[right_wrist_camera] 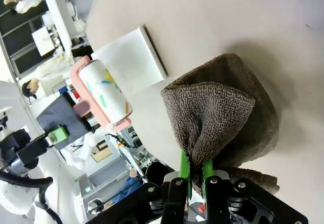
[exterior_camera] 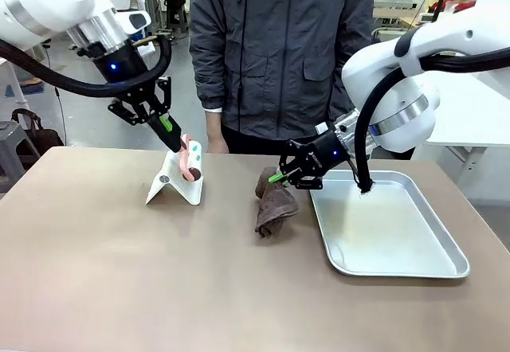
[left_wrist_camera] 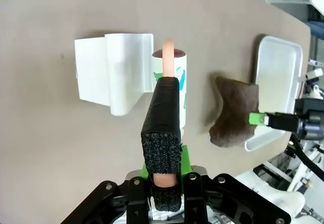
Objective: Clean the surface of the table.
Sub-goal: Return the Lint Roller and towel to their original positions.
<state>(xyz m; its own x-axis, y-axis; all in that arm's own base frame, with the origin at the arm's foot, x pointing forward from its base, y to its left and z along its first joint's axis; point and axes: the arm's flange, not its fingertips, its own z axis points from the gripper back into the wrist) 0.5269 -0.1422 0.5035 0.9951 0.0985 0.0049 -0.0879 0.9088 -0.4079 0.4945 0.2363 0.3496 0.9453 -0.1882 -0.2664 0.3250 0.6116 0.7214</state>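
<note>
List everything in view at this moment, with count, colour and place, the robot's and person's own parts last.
table: one, brownish-tan, under everything.
lint roller: one, white roll on pink frame, far left of middle, in the left gripper.
stand: one, white, on the table beside the lint roller.
cloth: one, brown, middle of the table, pinched by the right gripper.
tray: one, silver, right side.
person: one, grey jacket, far side.
left gripper: black, shut on the roller's handle.
right gripper: black, green pads, shut on the cloth.

Table (exterior_camera: 96,272): stand (exterior_camera: 174,183), cloth (exterior_camera: 274,207), tray (exterior_camera: 446,244).
</note>
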